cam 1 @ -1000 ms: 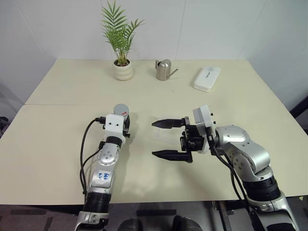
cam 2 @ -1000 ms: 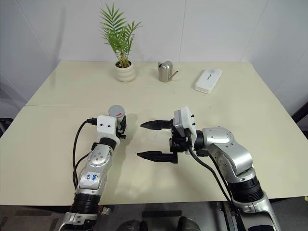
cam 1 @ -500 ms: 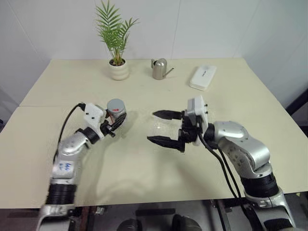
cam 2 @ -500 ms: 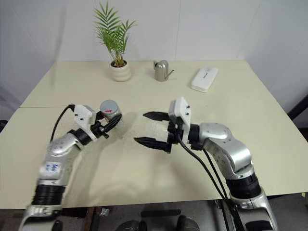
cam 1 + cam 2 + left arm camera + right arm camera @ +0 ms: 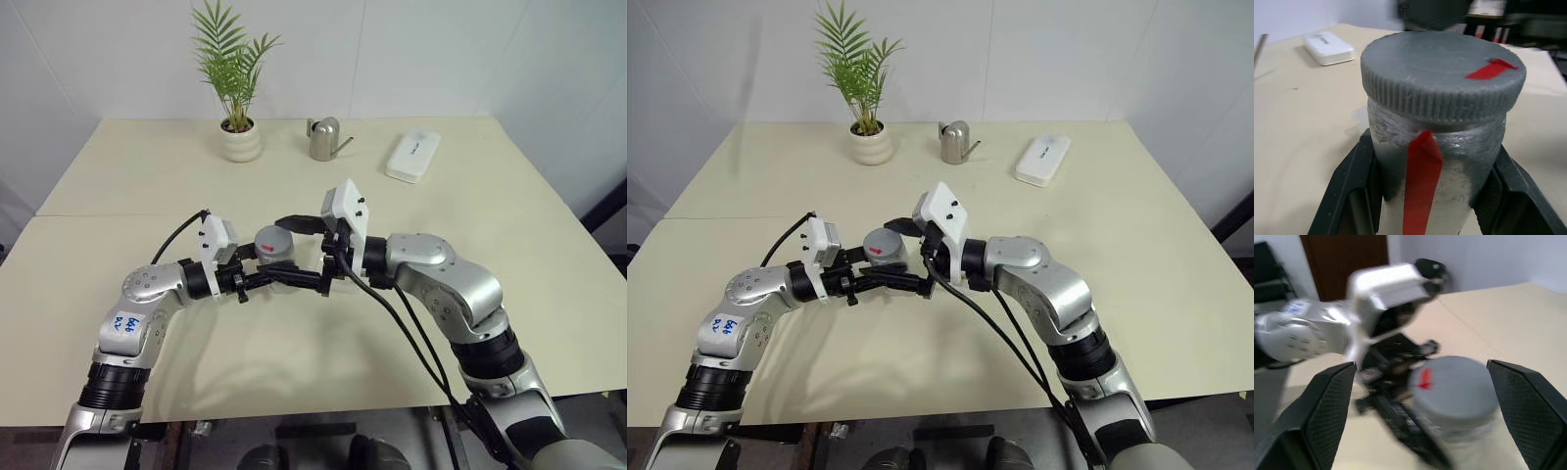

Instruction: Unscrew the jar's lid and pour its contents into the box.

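Since a second ago the left gripper (image 5: 266, 281) has swung inward, carrying the jar (image 5: 276, 262) toward the table's (image 5: 147, 176) middle, and the right gripper (image 5: 299, 253) has closed in on it. The left fingers (image 5: 1349, 196) clamp the jar's body, forearm bent level across the front. The right jaws stand wide, straddling the grey lid (image 5: 1442, 81) without touching it, that arm reaching leftward.

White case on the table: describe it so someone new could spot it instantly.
Look along the far edge of the cream table, right of the potted palm and the steel watering pot. The white case lies flat there, the only flat, opaque white rectangle in that row.
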Tool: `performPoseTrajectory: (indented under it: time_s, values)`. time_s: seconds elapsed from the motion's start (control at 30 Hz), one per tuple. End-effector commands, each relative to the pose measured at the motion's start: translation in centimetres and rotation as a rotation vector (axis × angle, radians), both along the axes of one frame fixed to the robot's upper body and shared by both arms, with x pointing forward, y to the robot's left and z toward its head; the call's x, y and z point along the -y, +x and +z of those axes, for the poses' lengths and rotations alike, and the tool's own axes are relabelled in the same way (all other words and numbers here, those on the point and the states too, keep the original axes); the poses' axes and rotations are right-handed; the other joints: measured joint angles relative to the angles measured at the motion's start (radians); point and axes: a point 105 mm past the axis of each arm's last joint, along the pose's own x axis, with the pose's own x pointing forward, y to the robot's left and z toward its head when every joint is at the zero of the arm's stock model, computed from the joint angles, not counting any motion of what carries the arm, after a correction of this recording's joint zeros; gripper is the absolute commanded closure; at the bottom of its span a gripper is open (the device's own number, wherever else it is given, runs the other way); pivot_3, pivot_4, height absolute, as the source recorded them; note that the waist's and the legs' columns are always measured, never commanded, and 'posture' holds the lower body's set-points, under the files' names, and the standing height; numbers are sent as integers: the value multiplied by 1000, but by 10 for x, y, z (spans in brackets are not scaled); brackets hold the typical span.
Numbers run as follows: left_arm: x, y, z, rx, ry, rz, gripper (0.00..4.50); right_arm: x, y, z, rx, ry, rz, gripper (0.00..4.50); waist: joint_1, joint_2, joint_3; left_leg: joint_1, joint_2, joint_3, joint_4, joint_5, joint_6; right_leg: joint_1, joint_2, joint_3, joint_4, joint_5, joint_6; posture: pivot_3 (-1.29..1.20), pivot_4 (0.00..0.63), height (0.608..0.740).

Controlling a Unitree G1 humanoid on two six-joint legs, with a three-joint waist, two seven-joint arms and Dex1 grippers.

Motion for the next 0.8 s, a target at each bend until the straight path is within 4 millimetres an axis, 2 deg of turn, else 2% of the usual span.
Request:
performPoseTrajectory:
  time_s: [0.03,0.17,0.5,0.6,0.7,0.8]
  values:
    - [6,-10,13,48,-5,-59,2562,0,3,11,56,21,0,0,0,0,0,0,0,0,0,0,0,0,0,0,0,0,0,0,150,740]
    - [6,-13,12,48,-1,-61,2562,0,7,10,58,25,-10,0,-1,0,0,0,1,0,0,0,0,0,1,0,0,0,0,0,150,740]
    - [5,-9,10,43,3,-44,2562,2,3,12,34,70,11,0,0,0,0,0,1,0,0,0,0,0,1,0,0,0,0,0,150,740]
    - [6,-9,8,42,15,-44,2562,2,1,10,28,72,23,604,0,0,0,0,1,0,0,0,0,0,1,0,0,0,0,0,150,740]
    - [8,-10,6,40,27,-61,2562,-1,-4,9,18,72,58,1582,0,0,0,0,1,0,0,0,0,0,1,0,0,0,0,0,150,740]
    - [8,-12,9,42,34,-85,2562,-1,-8,9,27,65,92,1582,0,0,0,0,1,0,0,0,0,0,1,0,0,0,0,0,150,740]
